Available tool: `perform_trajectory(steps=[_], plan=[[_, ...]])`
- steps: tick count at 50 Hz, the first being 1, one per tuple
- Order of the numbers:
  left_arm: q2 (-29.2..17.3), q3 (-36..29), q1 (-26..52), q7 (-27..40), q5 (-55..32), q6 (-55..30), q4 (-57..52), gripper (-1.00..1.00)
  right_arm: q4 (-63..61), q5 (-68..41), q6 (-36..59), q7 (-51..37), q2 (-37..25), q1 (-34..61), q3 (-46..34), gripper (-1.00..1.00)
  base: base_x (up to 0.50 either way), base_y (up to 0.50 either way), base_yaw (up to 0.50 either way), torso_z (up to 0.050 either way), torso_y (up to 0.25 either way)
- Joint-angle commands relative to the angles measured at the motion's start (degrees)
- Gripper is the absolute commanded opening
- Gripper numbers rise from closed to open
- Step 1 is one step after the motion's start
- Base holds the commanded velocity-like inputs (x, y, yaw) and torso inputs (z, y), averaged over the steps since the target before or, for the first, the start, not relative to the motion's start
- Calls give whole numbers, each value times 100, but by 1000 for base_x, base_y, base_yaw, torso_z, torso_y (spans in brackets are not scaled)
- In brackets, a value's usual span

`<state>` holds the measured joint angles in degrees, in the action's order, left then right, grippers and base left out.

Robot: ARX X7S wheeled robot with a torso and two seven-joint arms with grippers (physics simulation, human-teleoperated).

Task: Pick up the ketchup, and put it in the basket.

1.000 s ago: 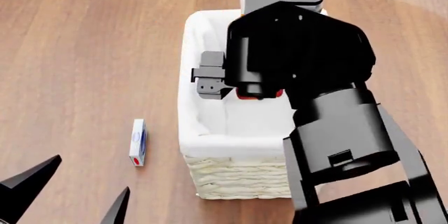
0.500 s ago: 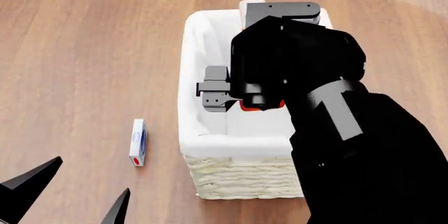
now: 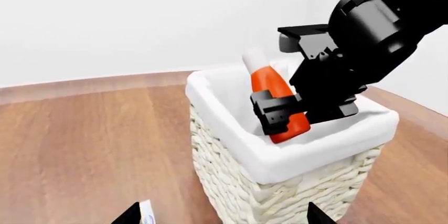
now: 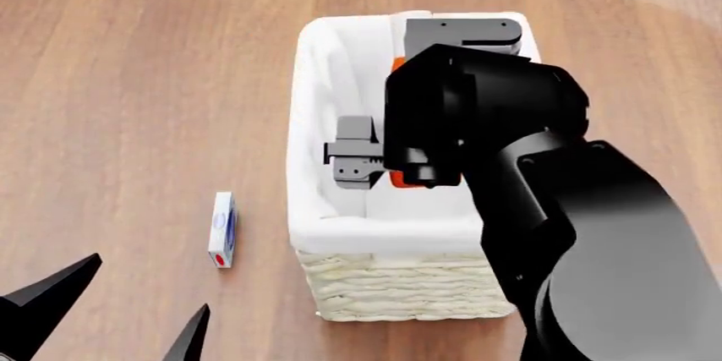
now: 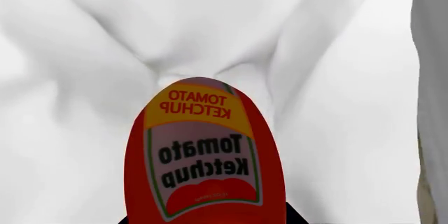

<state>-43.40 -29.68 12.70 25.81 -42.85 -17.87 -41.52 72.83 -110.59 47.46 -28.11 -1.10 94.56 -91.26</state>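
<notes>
The ketchup (image 3: 269,90), an orange-red bottle with a white cap, hangs tilted inside the basket (image 3: 231,129), its cap leaning toward the far rim. My right gripper (image 3: 297,114) is shut on the bottle's lower body. In the head view the right arm covers most of the bottle; only the white cap and an orange sliver of ketchup (image 4: 397,179) show beside the right gripper (image 4: 395,166), over the basket (image 4: 310,124). The right wrist view shows the ketchup (image 5: 203,156) label-up between the jaws of the right gripper (image 5: 208,219), with the basket liner (image 5: 84,77) behind. My left gripper (image 4: 151,280) stands open and holds nothing.
A small white box (image 4: 222,230) with blue and red marks lies on the wooden surface left of the basket, seen too as the small box (image 3: 147,213) near my left gripper (image 3: 222,213). A white wall stands behind the basket.
My right arm has carried the ketchup down and nearer, deeper into the basket; the white cap that showed past the far rim is now at the rim in the head view. The left gripper has not moved.
</notes>
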Motion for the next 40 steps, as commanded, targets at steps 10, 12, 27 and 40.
perform_trajectory(steps=[10,12,27,40], plan=[[123,91,31,-166,72,62,127,100,54,-471,-250,436,110,-42,-590,-100,0,0,0,0,0],[118,92,38,-161,60,53,118,100,18,-444,-284,457,110,-44,-611,-100,0,0,0,0,5],[124,73,29,-186,73,87,140,100,8,-374,-374,483,110,-116,-585,-100,0,0,0,0,0],[94,89,27,-162,55,88,112,100,11,-270,-402,531,110,-167,-565,-100,0,0,0,0,0]])
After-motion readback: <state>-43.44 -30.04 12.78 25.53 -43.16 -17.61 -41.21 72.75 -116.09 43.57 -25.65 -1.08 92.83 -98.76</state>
